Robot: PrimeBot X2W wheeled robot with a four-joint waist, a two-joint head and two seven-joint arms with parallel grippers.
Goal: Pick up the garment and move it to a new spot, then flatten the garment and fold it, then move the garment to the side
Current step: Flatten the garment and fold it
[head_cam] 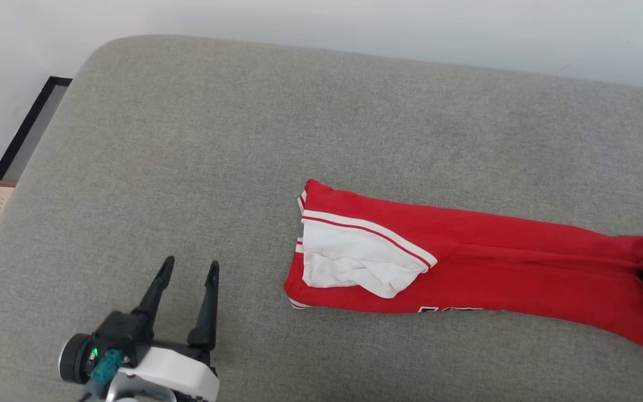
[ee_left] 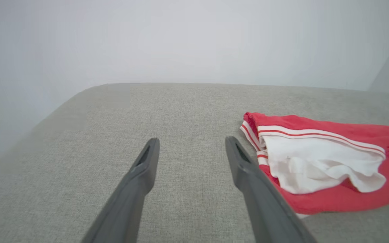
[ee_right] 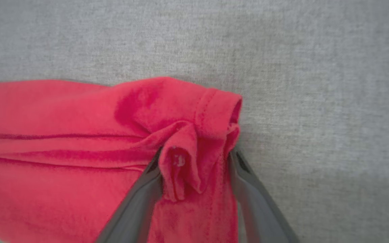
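Left gripper (head_cam: 191,262) stands apart over grey woven cushion (head_cam: 243,139) — right gripper (ee_right: 195,153) straddles red white-sleeved jersey garment (head_cam: 494,245); clamped or not, I cannot tell.

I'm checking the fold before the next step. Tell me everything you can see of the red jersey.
The garment is a red jersey of soft knit, folded into a long narrow band lying flat on the grey cushion. A crumpled white sleeve with red-white striped trim lies atop its left end; a sliver of black print shows at its near edge. Its bunched right end sits between the wide-set fingers of the right gripper; whether they pinch it is unclear.
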